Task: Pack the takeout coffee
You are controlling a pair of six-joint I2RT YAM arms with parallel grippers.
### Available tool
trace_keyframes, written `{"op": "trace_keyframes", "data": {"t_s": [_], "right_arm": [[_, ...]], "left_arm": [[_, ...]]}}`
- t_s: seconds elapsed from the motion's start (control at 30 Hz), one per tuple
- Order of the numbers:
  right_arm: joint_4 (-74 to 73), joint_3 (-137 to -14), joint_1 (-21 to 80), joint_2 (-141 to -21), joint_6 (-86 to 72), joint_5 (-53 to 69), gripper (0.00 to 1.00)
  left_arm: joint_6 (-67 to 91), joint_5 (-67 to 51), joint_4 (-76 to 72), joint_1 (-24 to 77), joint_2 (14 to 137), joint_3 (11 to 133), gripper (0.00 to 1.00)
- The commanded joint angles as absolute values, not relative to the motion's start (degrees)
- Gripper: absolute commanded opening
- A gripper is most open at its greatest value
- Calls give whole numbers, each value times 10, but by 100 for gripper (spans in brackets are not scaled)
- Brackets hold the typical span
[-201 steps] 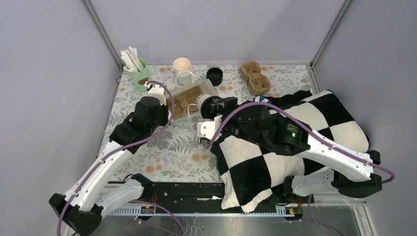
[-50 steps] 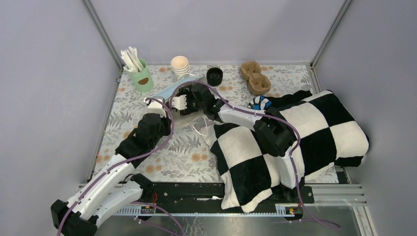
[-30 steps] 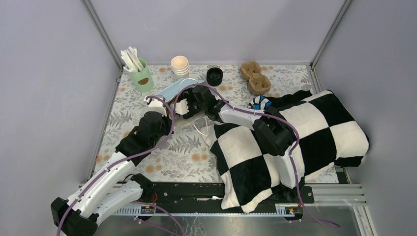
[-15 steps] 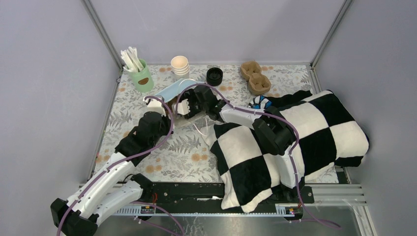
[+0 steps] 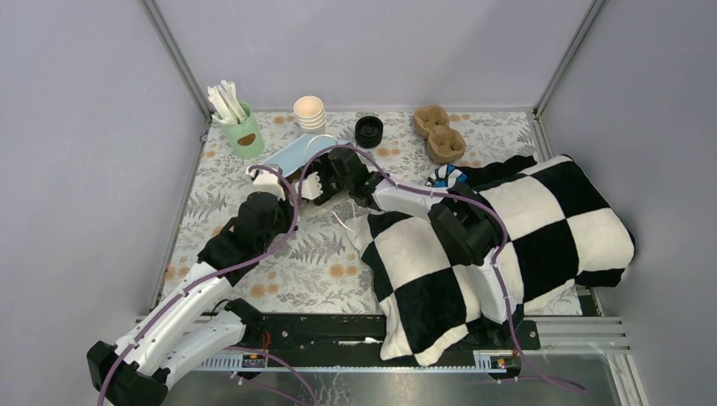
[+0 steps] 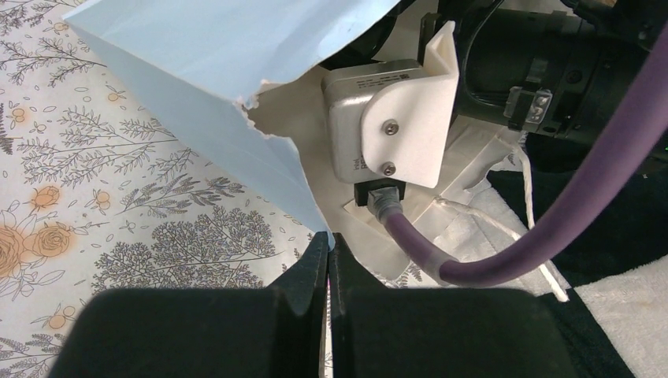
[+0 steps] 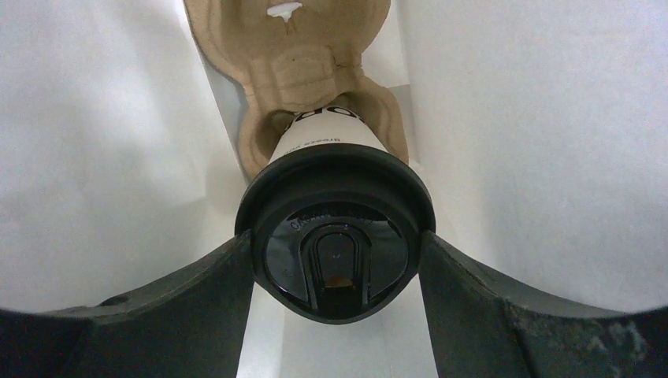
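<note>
Inside the narrow bag [image 7: 118,157] the right tool [image 7: 336,244] clamps the takeout coffee [image 7: 335,220]; the left tool [image 6: 327,268] pinches the torn rim.

Plain grey-lavender walls [image 5: 363,51] close in the back and both sides, with aluminium posts [image 5: 173,55] at the upper corners. A floral-printed tablecloth [image 5: 296,262] fills the middle. Along the bottom edge runs a black rail [image 5: 321,326], apparently metal. The light is soft and even.

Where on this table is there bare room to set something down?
Bare floral tablecloth lies at the near centre, between the left arm and the black-and-white checkered blanket, and in a small gap between the round black lid stack and brown pulp cup carrier. Crowded around the light blue paper bag.
</note>
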State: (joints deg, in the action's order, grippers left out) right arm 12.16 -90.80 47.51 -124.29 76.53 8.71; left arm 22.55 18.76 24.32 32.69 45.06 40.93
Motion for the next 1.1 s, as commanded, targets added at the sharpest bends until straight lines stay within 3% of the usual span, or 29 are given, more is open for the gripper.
{"op": "trace_keyframes", "data": {"t_s": [0.0, 0.27, 1.07], "right_arm": [[95, -919, 475, -1266, 783, 83, 68], [95, -892, 480, -1216, 744, 62, 99], [-96, -848, 554, -1060, 561, -88, 100]], "left_arm": [[232, 188, 231, 329, 436, 428, 0], [245, 230, 262, 328, 441, 437, 0], [325, 257, 340, 329, 472, 500, 0]]}}
